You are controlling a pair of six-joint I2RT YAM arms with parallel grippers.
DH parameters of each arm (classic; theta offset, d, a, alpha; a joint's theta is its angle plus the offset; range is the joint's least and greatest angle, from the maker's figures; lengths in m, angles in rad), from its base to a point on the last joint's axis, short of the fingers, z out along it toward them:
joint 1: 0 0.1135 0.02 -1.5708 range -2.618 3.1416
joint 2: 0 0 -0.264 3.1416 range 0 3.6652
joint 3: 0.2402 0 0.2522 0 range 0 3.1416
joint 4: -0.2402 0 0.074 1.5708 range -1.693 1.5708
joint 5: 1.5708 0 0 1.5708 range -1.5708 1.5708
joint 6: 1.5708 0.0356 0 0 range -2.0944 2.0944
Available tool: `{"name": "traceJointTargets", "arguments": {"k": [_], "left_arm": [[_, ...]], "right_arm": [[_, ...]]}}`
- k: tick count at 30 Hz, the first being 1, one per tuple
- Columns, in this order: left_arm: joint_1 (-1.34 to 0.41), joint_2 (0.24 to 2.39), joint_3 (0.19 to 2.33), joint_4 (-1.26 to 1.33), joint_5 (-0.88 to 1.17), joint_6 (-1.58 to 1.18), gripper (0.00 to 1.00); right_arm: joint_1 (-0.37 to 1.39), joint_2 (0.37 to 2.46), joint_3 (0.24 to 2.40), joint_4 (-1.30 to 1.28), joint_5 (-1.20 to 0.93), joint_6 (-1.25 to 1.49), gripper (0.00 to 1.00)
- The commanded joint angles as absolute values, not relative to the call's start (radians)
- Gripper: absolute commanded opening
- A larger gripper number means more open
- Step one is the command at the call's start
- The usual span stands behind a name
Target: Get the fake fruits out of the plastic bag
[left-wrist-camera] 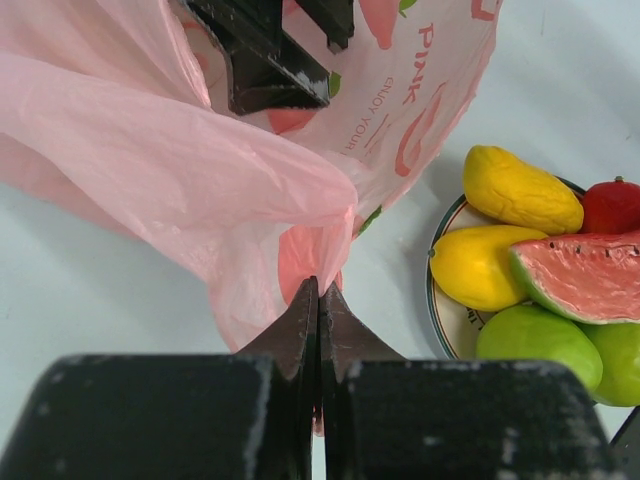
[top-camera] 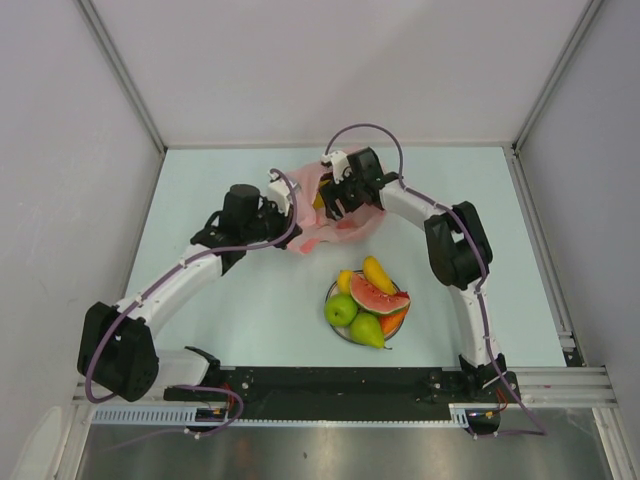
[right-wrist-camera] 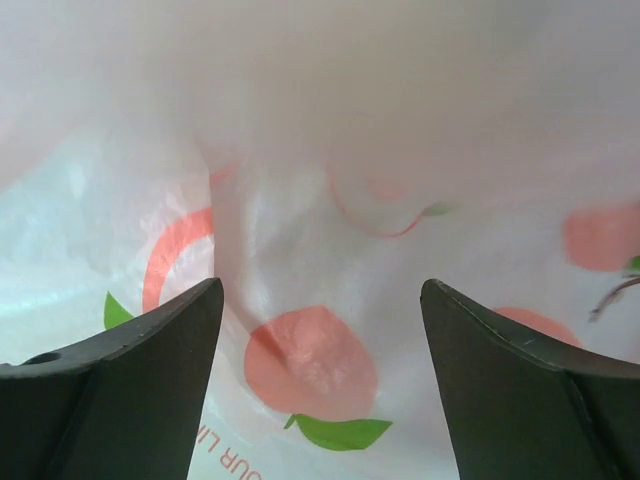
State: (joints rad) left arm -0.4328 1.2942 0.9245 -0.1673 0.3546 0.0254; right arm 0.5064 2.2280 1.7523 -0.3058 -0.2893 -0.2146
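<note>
The plastic bag (top-camera: pixel 312 240) is seen on the tabletop (top-camera: pixel 200 190) beyond the plate (left-wrist-camera: pixel 445 320), where fake fruits (top-camera: pixel 365 305) are piled. One fold is clamped in the left tool (left-wrist-camera: pixel 318 300). The right tool (right-wrist-camera: pixel 320 290) is held apart inside the bag.

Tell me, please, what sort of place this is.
Probably a robotics lab test cell: a pale table walled by plain white panels, two robot arms bolted at its near edge, and fake fruits piled on a plate beside a plastic bag.
</note>
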Motion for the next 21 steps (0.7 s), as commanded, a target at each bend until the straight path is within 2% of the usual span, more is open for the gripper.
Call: {"name": "traceJointTargets", "arguments": {"k": [1,4,7,10,13,16,21], "left_arm": [[-0.41,1.284,0.986,-0.166,0.374,0.029,0.0],[-0.396,1.285,1.009,-0.179,0.377,0.031,0.0],[-0.382,1.298,1.041,-0.207,0.379,0.06,0.0],[-0.38,1.316,1.074,-0.232,0.365,0.087,0.0],[-0.382,1.325,1.095,-0.236,0.362,0.086,0.0],[-0.379,1.328,1.104,-0.242,0.367,0.077,0.0],[-0.379,1.319,1.1,-0.261,0.364,0.078,0.0]], "right_arm": [[0.497,2.223,1.864,-0.245,-0.252,-0.174,0.85],[0.499,2.255,1.928,-0.238,-0.258,-0.192,0.86],[0.508,2.304,2.002,-0.244,-0.282,-0.281,0.91],[0.497,2.362,2.091,-0.247,-0.267,-0.258,0.95],[0.485,2.434,2.227,-0.325,-0.13,-0.037,1.0],[0.48,2.511,2.357,-0.449,-0.116,0.159,0.99],[0.517,2.539,2.356,-0.456,-0.117,0.279,1.0]]}}
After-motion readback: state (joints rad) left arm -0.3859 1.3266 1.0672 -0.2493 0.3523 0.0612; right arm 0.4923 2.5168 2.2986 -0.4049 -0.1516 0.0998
